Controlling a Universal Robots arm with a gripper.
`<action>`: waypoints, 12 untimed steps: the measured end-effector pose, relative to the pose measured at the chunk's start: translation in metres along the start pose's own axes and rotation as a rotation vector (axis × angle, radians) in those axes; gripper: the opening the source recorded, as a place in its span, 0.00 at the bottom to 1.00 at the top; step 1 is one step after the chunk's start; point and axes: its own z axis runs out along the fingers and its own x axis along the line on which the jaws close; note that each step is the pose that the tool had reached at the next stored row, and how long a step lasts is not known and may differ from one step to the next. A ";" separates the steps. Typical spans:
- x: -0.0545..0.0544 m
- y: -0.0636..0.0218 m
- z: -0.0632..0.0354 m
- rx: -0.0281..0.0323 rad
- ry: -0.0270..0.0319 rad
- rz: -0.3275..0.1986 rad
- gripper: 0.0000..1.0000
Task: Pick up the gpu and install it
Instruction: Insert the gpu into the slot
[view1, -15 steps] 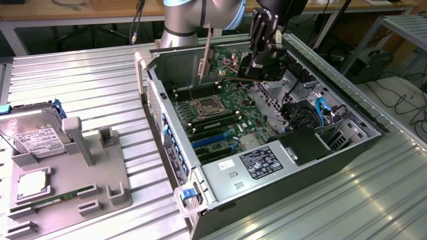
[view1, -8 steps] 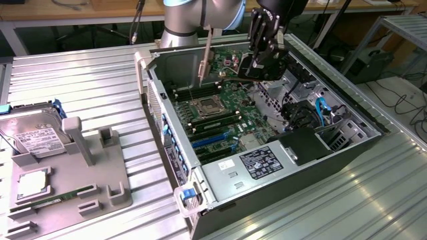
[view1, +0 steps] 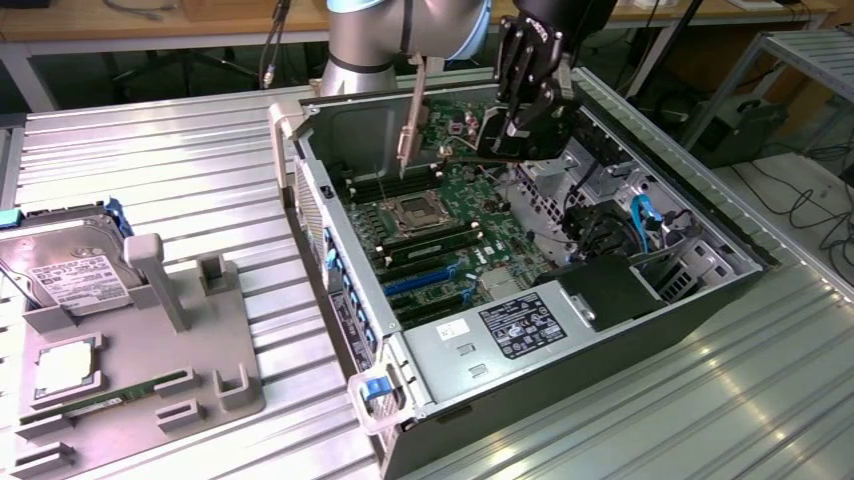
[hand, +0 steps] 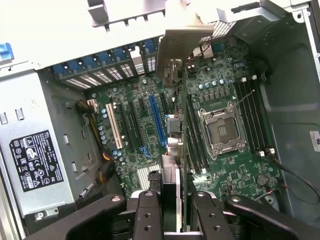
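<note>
The black metal gripper (hand: 175, 205) pinches the thin dark gpu card with a silver end bracket (hand: 173, 126) between its fingers (hand: 150, 215), above the green motherboard (hand: 225, 80), so I think it should hold the card straight and line it up over the long blue slot (hand: 156, 122) below the fingers.

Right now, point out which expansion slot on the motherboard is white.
The slot nearest the labelled silver box: it alone is white; the others are black or blue.

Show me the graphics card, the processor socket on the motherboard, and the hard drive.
Thin dark gpu with silver bracket (hand: 180, 47), wrist view, its bracket.
Square metal processor socket (hand: 222, 127), wrist view, its open middle.
Silver boxy hard drive (view1: 74, 280), exterior view, its white label.
</note>
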 end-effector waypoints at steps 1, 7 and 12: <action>0.000 0.0000 0.0000 0.0000 0.0005 -0.007 0.28; 0.000 0.0000 -0.0001 -0.0003 0.0031 -0.052 0.28; 0.000 0.0000 -0.0001 -0.0005 0.0053 -0.089 0.28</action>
